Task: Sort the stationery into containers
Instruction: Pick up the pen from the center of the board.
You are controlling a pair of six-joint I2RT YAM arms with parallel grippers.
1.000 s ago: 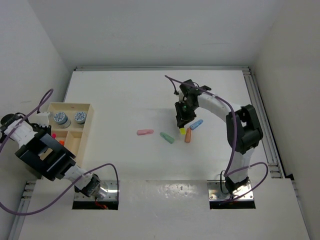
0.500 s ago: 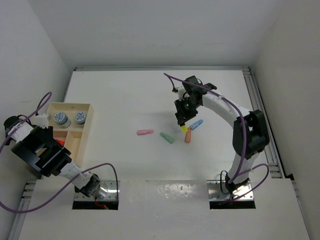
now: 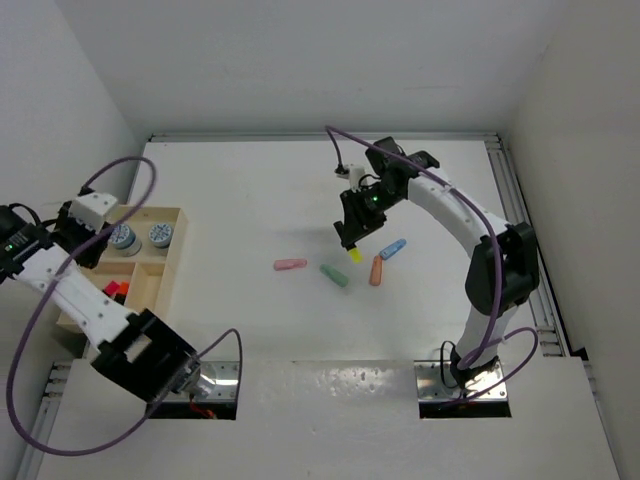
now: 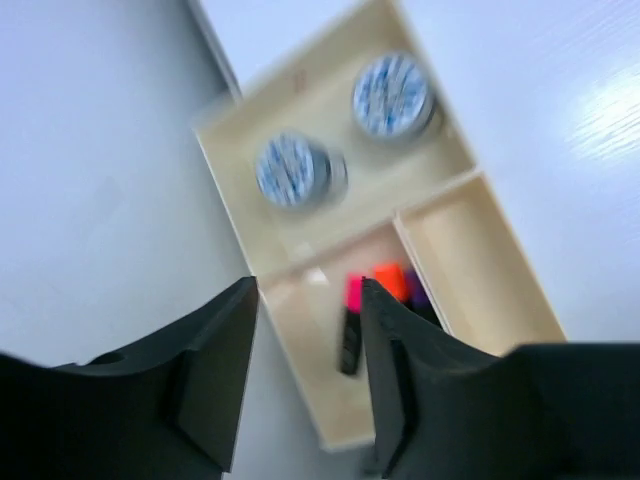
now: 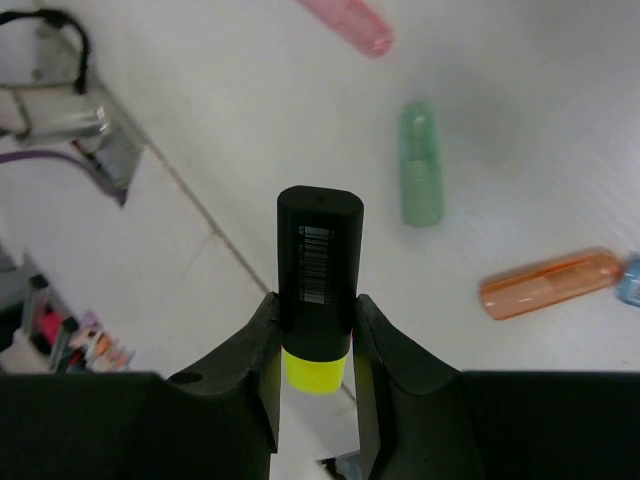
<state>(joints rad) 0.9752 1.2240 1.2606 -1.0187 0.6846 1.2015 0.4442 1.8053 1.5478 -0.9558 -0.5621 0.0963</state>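
Note:
My right gripper (image 3: 351, 241) is shut on a black highlighter with a yellow end (image 3: 354, 255), held upright above the table; in the right wrist view the highlighter (image 5: 318, 270) sits between the fingers of that gripper (image 5: 316, 350). Pink (image 3: 290, 265), green (image 3: 334, 275), salmon (image 3: 376, 271) and blue (image 3: 393, 248) stubs lie on the table below it. My left gripper (image 3: 85, 225) hangs open and empty over the wooden tray (image 3: 181, 250). The tray (image 4: 470, 250) holds two patterned rolls (image 4: 393, 95) (image 4: 290, 170) and pink (image 4: 352, 320), orange (image 4: 390, 282) and purple (image 4: 420, 295) highlighters.
The tray stands at the table's left edge by the left wall. A metal rail (image 3: 520, 220) runs along the right edge. The right wrist view also shows the green (image 5: 421, 165), pink (image 5: 350, 20) and salmon (image 5: 550, 283) stubs.
My right gripper has lifted the yellow highlighter and drifted a little left. My left arm has swung upward, carrying its open gripper toward the far end of the tray.

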